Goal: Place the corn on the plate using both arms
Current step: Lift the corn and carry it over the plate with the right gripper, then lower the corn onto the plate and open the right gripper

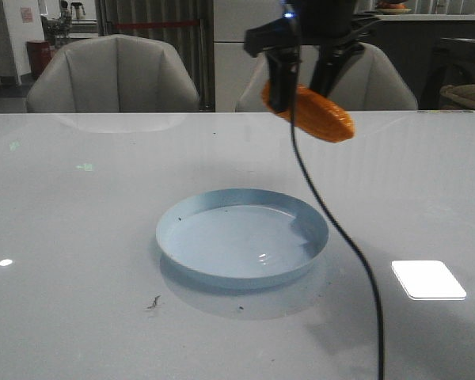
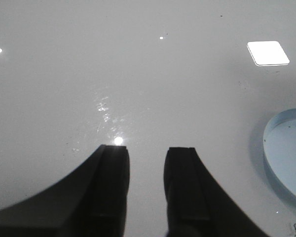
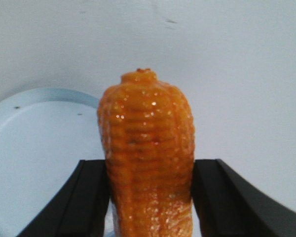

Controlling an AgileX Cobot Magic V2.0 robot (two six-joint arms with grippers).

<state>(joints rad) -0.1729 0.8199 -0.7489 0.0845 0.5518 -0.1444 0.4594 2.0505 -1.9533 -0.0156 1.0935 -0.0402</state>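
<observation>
The orange corn (image 1: 326, 119) hangs high above the table, behind the far right of the pale blue plate (image 1: 241, 237). My right gripper (image 1: 299, 99) is shut on the corn's thinner end. In the right wrist view the corn (image 3: 145, 133) sticks out between the two black fingers (image 3: 91, 197), thick end forward, with the plate (image 3: 34, 148) below and to one side. My left gripper (image 2: 148, 150) is open over bare table with nothing between its fingers, and the plate's rim (image 2: 286, 114) lies off to its side. The left arm does not show in the front view.
A thin black cable (image 1: 340, 237) drops from the right gripper past the plate's right rim to the front edge. A bright light patch (image 1: 427, 279) lies on the glossy white table right of the plate. A small dark speck (image 1: 153, 302) lies front left. Chairs (image 1: 115, 75) stand behind the table.
</observation>
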